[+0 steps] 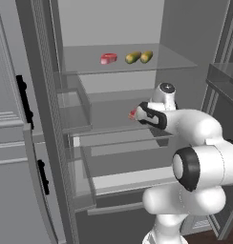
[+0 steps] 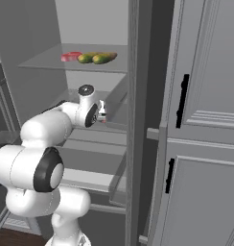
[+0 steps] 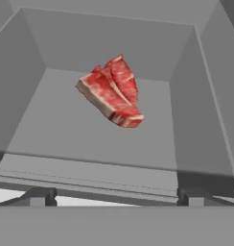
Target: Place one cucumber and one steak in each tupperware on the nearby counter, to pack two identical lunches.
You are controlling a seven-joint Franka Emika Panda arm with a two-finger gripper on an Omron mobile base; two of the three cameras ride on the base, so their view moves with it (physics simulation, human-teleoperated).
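A dark red steak (image 3: 111, 93) with white streaks lies on a grey fridge shelf, straight ahead of my gripper (image 3: 116, 198) in the hand view. The gripper is open, its fingertips (image 3: 40, 197) apart and short of the meat, holding nothing. In the left base view a corner of this steak (image 1: 133, 115) peeks out beside my hand. One shelf higher lie a pinkish steak (image 1: 108, 58) (image 2: 71, 56) and two yellow-green cucumbers (image 1: 133, 57) (image 1: 146, 56) (image 2: 87, 58) (image 2: 104, 58). The tupperware and the counter are out of view.
My arm reaches into an open grey fridge. Side walls (image 3: 205, 96) and a back wall box in the middle shelf. The open fridge door with bins (image 1: 70, 114) stands on the left, a tall grey panel with black handles (image 2: 183, 101) on the right. Drawers (image 1: 128, 178) sit below.
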